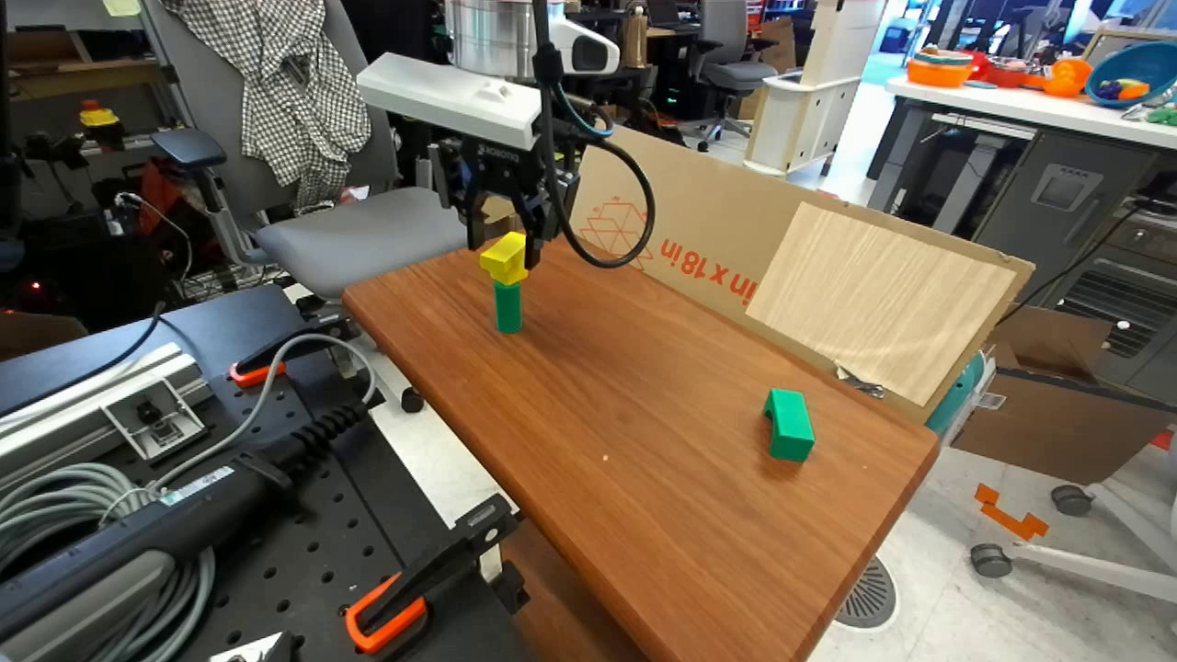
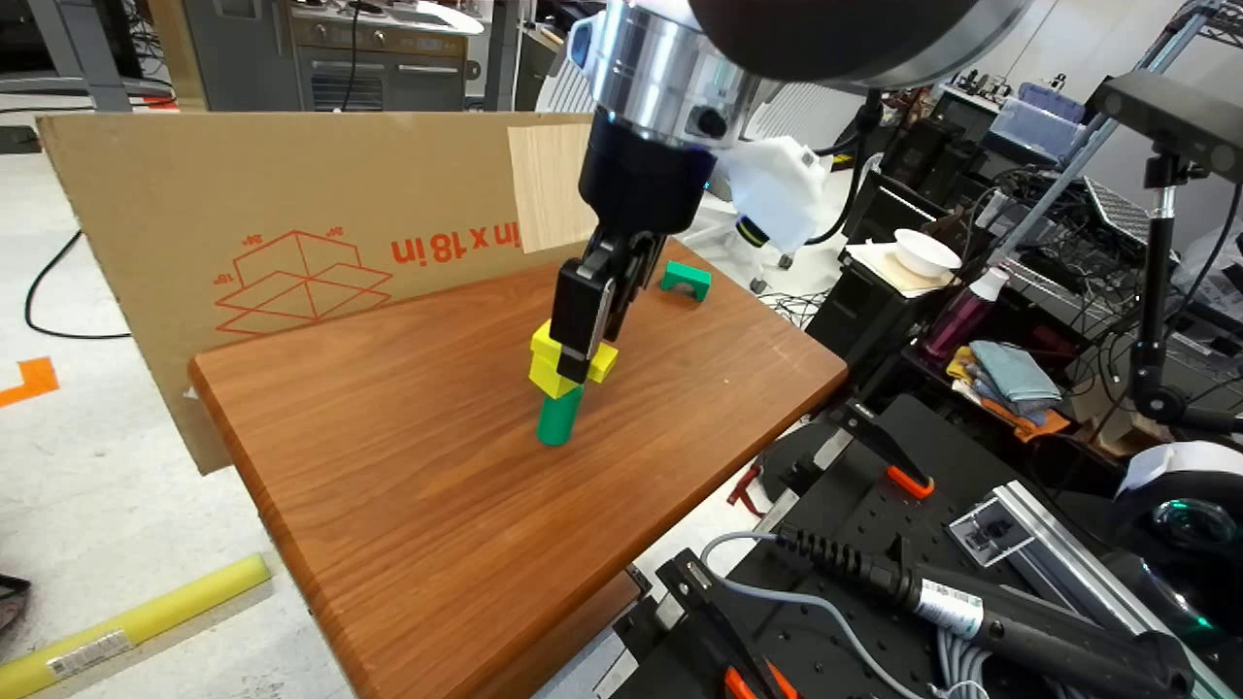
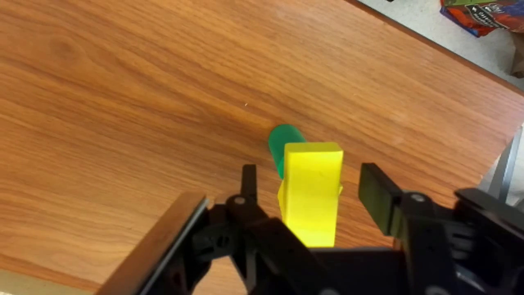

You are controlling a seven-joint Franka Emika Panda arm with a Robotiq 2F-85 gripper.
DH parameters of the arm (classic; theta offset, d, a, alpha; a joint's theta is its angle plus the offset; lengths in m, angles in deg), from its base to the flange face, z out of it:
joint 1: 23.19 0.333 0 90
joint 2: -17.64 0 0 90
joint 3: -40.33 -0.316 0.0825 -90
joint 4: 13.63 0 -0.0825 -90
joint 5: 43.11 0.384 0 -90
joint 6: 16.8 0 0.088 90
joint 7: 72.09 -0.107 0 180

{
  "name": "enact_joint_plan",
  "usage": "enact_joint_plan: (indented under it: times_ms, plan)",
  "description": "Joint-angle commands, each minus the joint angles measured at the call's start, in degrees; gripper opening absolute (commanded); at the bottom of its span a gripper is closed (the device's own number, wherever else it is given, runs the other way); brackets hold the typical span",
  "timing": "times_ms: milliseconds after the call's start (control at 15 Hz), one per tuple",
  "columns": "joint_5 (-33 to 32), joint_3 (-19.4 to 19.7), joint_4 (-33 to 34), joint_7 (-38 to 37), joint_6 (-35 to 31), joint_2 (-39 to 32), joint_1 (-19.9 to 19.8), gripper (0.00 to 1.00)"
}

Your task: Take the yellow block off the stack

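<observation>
Cardboard (image 1: 708,200) lined one edge of the bench (image 1: 634,441), a green block (image 1: 791,427) near a corner. The spread gripper (image 3: 310,183) straddled the top yellow block (image 3: 312,200). A blue bowl (image 1: 1140,61) held colourful pieces (image 1: 1131,90).

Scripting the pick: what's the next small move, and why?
Probably close the end effector on the top yellow block: in the wrist view its open fingers appear either side of it, with gaps showing both sides.

Bright, diffuse light, faint glare on the tabletop (image 3: 403,127), pincer (image 3: 311,186) blurry in the wrist view.
</observation>
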Motion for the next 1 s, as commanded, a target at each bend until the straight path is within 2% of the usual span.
enact_joint_plan:
  times_ms: [0,267,600,933]
  plan:
    - [-2.6,1.0,1.8,-2.8,1.5,-1.3,1.1,0.35]
    - [-3.4,1.0,1.8,-3.6,1.8,-1.2,1.1,0.08]
    - [-2.4,0.4,1.2,-1.9,2.6,0.0,-0.3,0.08]
    - [0.6,0.1,1.5,3.6,3.9,1.7,-5.0,0.08]
